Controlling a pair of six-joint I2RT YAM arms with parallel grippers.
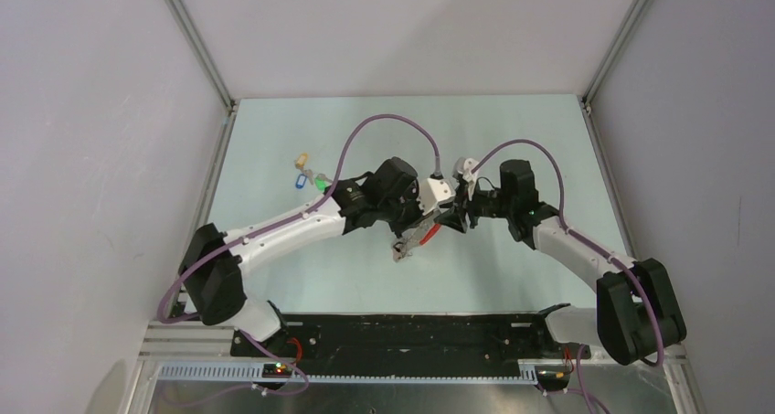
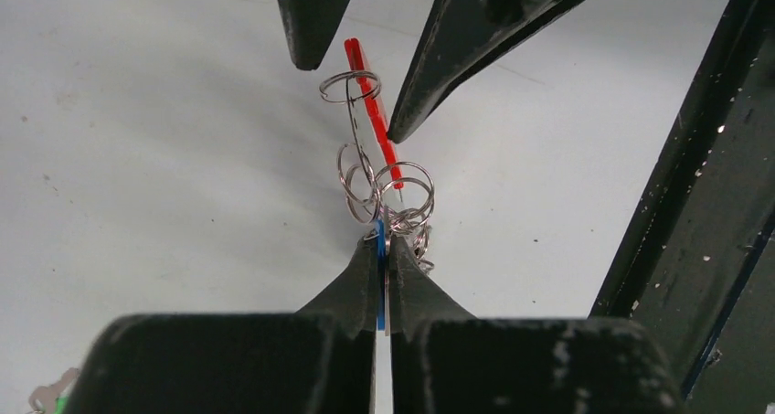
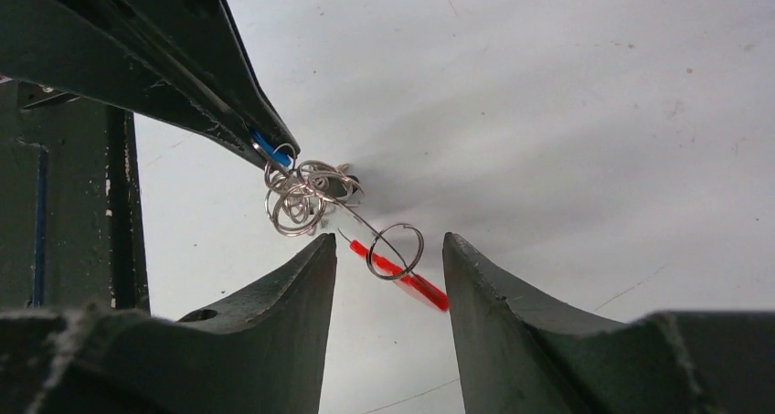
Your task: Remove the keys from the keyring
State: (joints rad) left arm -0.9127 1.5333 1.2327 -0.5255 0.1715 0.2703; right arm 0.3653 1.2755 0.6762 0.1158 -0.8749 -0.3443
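Note:
My left gripper [image 2: 384,240] is shut on the keys [image 2: 380,277], with a blue tag and a silvery blade pinched edge-on between its fingertips. A tangle of small silvery rings [image 2: 388,195] hangs beyond the tips. From it a wire leads to the keyring [image 3: 368,254] with its red strap [image 3: 411,283]. The ring sits in the gap of my open right gripper [image 3: 388,240], touching neither finger. In the top view the left gripper [image 1: 413,238] and the right gripper [image 1: 452,220] meet at mid-table, with the red strap [image 1: 429,237] between them. The bunch is held off the table.
A separate small key cluster with tan, blue and green tags [image 1: 306,173] lies on the pale table [image 1: 512,277] behind the left arm. Grey walls and metal frame posts [image 1: 196,44] enclose the table. A black base rail [image 1: 411,332] runs along the near edge.

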